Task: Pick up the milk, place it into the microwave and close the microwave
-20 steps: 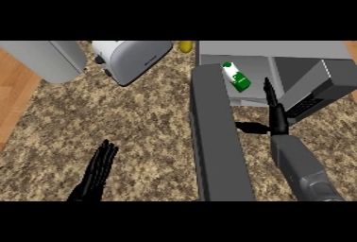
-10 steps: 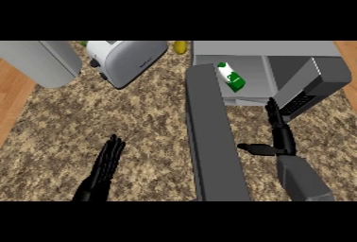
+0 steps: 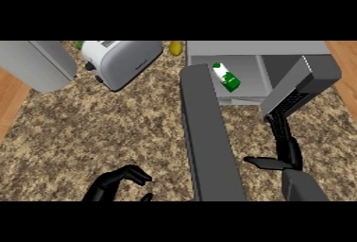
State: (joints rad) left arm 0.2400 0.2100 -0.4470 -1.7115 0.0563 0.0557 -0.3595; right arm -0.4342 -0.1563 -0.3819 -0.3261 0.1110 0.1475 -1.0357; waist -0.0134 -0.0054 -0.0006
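Note:
The milk point(image 3: 226, 78), a white carton with a green label, lies tilted inside the open microwave point(image 3: 258, 48) at the upper right. The microwave's dark grey door point(image 3: 209, 137) stands swung out and runs down the middle of the view. My right hand point(image 3: 287, 147) is right of the door and below the microwave, well apart from the milk. Its fingers are straight, with tips near the microwave's grey right-hand part point(image 3: 301, 87), and its thumb sticks out to the left. My left hand point(image 3: 115, 185) is at the lower left over the counter, fingers curled, holding nothing.
A silver toaster point(image 3: 122, 61) stands at the upper left beside a grey rounded appliance point(image 3: 35, 64). A small yellow object point(image 3: 176, 47) sits behind the microwave's left corner. The speckled counter point(image 3: 105, 132) ends in wooden strips at the left point(image 3: 8, 101) and right point(image 3: 345, 56).
My right hand has drawn back from the milk, down and to the right. The left hand has sunk toward the lower edge and its straight fingers have curled.

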